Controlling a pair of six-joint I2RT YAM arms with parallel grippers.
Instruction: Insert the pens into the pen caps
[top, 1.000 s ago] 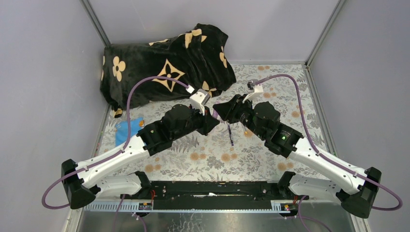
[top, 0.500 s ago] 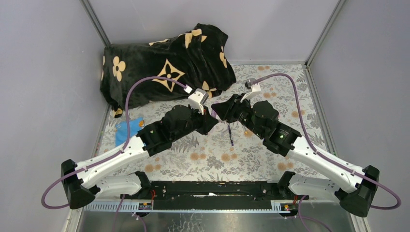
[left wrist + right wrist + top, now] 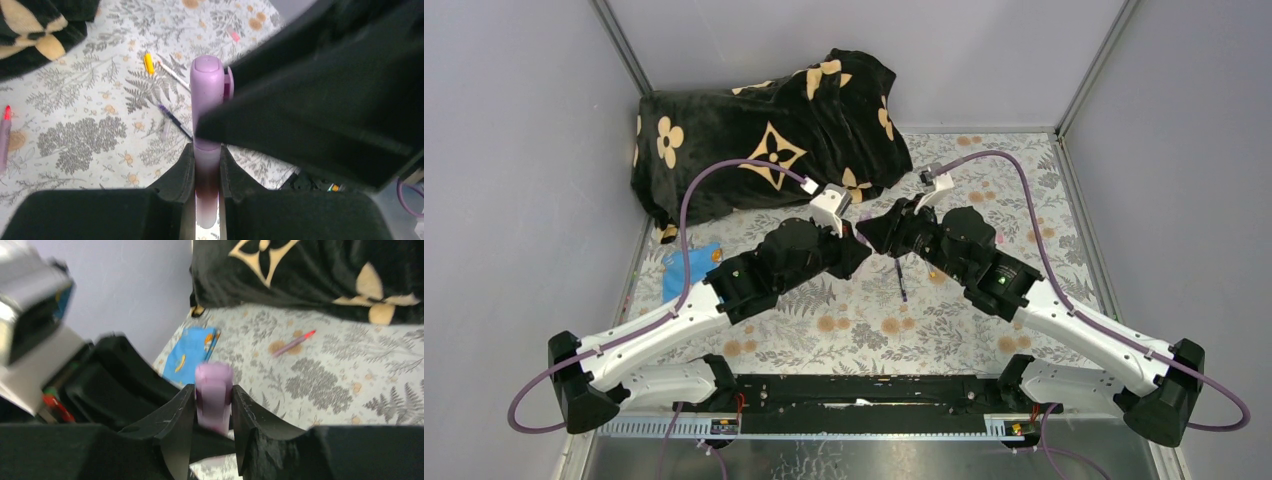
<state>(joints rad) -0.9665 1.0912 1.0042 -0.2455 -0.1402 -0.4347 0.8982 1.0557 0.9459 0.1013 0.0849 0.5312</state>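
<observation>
Grey walls close in a flowered tablecloth (image 3: 984, 190), with a black blanket (image 3: 764, 130) heaped at the back. From above, the left claw (image 3: 856, 252) and right claw (image 3: 876, 228) meet tip to tip over the middle, and a dark pen (image 3: 900, 281) lies on the cloth just beneath them. From the left wrist, the left claw is pressed tight on the lower barrel of a pen (image 3: 206, 172) standing straight up between its fingers. A lilac cap (image 3: 207, 85) sits over the pen's top, and the right claw's black bulk crosses in front. A yellow cap (image 3: 148, 63) and a white pen (image 3: 172, 75) wait on the cloth beyond. From the right wrist, the right claw is opening around the lilac cap. How deep the pen sits inside cannot be told. The push probably goes best dead along the barrel, with the left claw unmoving, no sideways lean, and the cap let go only once it seats.
</observation>
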